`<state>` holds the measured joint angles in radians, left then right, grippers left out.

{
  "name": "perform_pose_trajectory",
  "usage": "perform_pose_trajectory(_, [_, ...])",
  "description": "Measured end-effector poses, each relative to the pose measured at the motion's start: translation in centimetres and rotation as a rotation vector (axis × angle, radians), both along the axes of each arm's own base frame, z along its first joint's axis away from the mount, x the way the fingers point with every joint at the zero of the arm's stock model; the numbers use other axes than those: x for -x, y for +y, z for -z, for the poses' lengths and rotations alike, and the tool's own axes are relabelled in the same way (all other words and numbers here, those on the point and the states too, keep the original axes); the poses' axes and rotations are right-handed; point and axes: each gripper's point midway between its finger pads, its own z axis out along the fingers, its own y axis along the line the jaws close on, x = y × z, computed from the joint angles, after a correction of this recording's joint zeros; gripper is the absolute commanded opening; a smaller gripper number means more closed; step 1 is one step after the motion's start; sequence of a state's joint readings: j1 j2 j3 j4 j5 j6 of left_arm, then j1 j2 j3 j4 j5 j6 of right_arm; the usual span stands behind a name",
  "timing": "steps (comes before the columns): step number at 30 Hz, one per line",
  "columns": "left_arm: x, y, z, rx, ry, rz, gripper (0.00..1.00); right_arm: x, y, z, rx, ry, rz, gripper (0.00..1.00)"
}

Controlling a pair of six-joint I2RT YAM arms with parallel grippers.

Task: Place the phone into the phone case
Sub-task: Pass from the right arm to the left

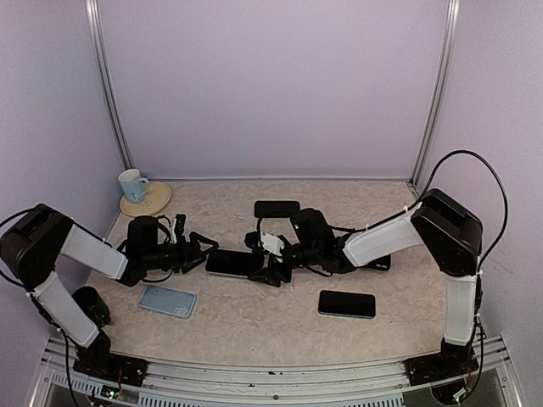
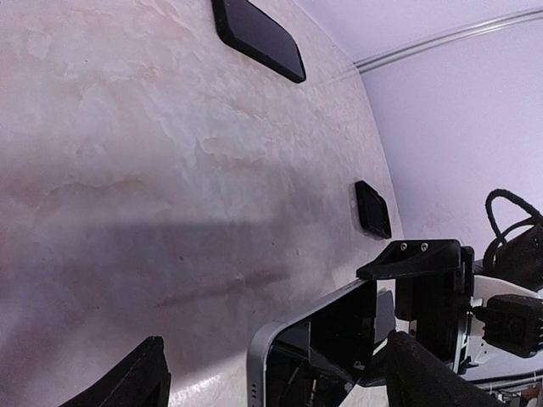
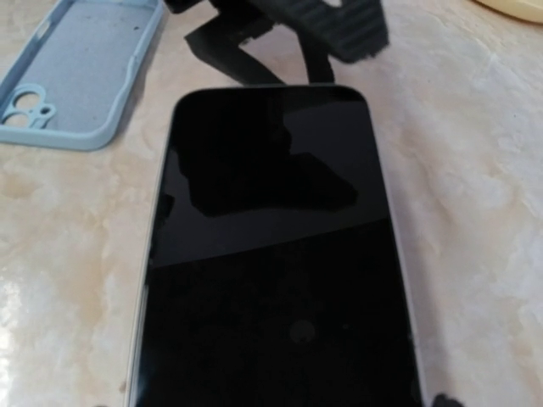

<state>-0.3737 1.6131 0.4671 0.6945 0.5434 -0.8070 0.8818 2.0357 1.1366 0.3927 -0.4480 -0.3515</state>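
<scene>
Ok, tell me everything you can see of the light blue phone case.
The light blue phone case is a one-piece shell that looks soft and matte, like silicone or rubber, with rounded corners and a raised rim. It lies flat with its open inside facing up, and it is empty. At one corner is the camera cutout, with round openings. It rests on the marbled beige table, toward the near left side. Only the table touches it.

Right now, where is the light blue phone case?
In the top view the phone case lies flat on the table's left side, just nearer than the left gripper and left of the phone.
</scene>
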Motion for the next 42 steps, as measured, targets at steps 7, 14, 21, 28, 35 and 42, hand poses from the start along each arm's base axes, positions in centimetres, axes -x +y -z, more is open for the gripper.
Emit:
perform_pose_trajectory(7, [1.0, -1.8, -0.9, 0.051, 0.001, 0.083, 0.78, 0.8, 0.1, -0.6, 0.004, -0.052, -0.012, 0.27])
perform_pose_trajectory(14, [1.5, -2.5, -1.6, 0.090, -0.001, 0.120, 0.63, 0.4, 0.1, -0.9, 0.007, -0.098, 0.003, 0.27])
perform_pose_trajectory(21, [1.8, -2.8, -1.8, 0.101, 0.004, 0.132, 0.44, 0.4, 0.1, -1.0, 0.008, -0.120, 0.002, 0.28])
perform_pose_trajectory(28, [1.9, -2.9, -1.9, 0.102, 0.004, 0.136, 0.31, 0.3, 0.2, -1.3, -0.002, -0.134, 0.001, 0.29])
perform_pose_trajectory(35, [1.9, -2.9, -2.0, 0.104, 0.003, 0.136, 0.17, 0.2, 0.2, -1.4, -0.002, -0.147, 0.002, 0.29])
perform_pose_trajectory(42, [2.4, -3.6, -3.4, 0.137, -0.042, 0.181, 0.02, 0.1, 0.0, -1.0, 0.009, -0.148, 0.013, 0.34])
